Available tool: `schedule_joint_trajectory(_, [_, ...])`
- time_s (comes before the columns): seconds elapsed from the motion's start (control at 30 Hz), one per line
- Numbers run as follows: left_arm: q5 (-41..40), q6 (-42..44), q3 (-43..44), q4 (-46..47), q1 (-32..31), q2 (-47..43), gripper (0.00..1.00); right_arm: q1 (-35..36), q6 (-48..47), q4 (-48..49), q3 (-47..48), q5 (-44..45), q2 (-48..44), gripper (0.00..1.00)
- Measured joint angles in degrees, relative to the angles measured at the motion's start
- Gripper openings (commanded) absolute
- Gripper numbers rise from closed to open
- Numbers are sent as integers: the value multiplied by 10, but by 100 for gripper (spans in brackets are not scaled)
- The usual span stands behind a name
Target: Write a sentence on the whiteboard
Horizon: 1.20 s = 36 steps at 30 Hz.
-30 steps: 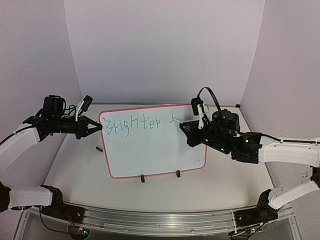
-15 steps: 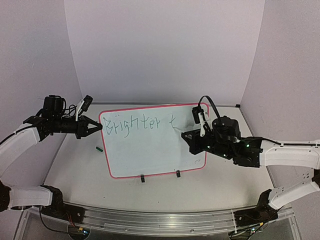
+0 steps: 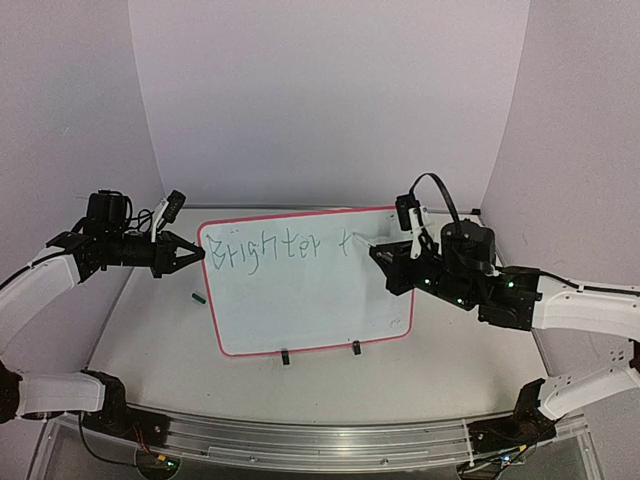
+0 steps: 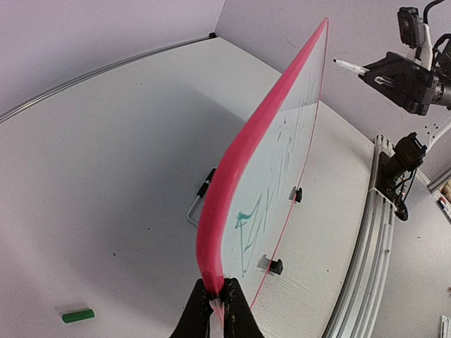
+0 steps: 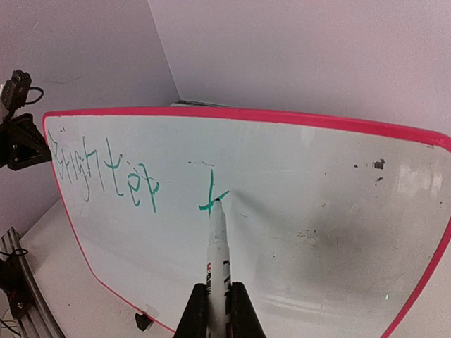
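The whiteboard point(image 3: 300, 300) with its red-pink frame stands propped on the table, leaning back. My left gripper point(image 3: 198, 253) is shut on the frame at the board's left edge point(image 4: 236, 169), its jaws point(image 4: 217, 299) pinching the pink rim. Green letters of the sentence point(image 3: 268, 246) read "Brighter t" along the top line point(image 5: 106, 169). My right gripper point(image 3: 388, 258) is shut on a white marker point(image 5: 219, 246). The marker's tip is just off the board, by the "t" point(image 5: 211, 190). In the right wrist view the gripper point(image 5: 218, 299) sits low in the middle.
A small green marker cap point(image 3: 198, 297) lies on the table left of the board point(image 4: 77, 316). Two black clips point(image 3: 285, 357) point(image 3: 355, 348) sit on the board's lower edge. An aluminium rail point(image 3: 300, 440) runs along the near table edge. Walls close in on three sides.
The right gripper dipped down and right with the marker, then came back up to the top line. The mark after "Brighter" has become a crossed "t". The left arm has not moved.
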Motion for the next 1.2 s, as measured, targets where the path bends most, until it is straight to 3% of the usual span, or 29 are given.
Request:
schedule_joint_trajectory(0.83, [0,-1,0,0,0,0,0,-11,-25,1,30,27,36,0])
schedule_joint_trajectory(1.2, [0,-1,0,0,0,0,0,-11,9,0,-13,-2,23,0])
